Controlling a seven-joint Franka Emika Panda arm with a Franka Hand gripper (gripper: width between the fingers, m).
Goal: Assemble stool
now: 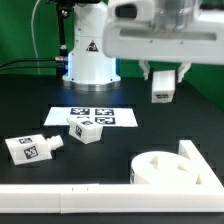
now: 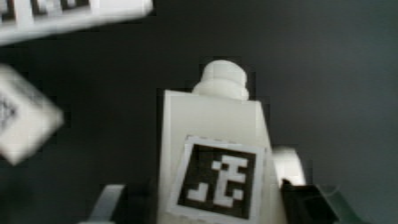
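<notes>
Closest to the lens, the long white border rail (image 1: 60, 198) is running along the six-o'clock edge of the dark counter (image 1: 150, 125) in the exterior view. Just behind it, at about five o'clock, the stool's round seat (image 1: 163, 168) is lying flat. Two loose stool legs are resting on their sides: the outer leg (image 1: 30, 148) at eight o'clock, and the middle leg (image 1: 85, 127) near the centre, just in front of the marker board (image 1: 95, 114). At twelve o'clock the arm's white base (image 1: 88, 55) is standing. At two o'clock the hand (image 1: 165, 74) is hanging above the counter, clenching the held leg (image 1: 163, 90) clear of the surface, well apart from the seat. In the wrist view the fingers (image 2: 111, 205) are pinching that leg on both sides, its square tag (image 2: 222, 175) is facing the camera, and its rounded peg end (image 2: 221, 76) is pointing away from the hand.
</notes>
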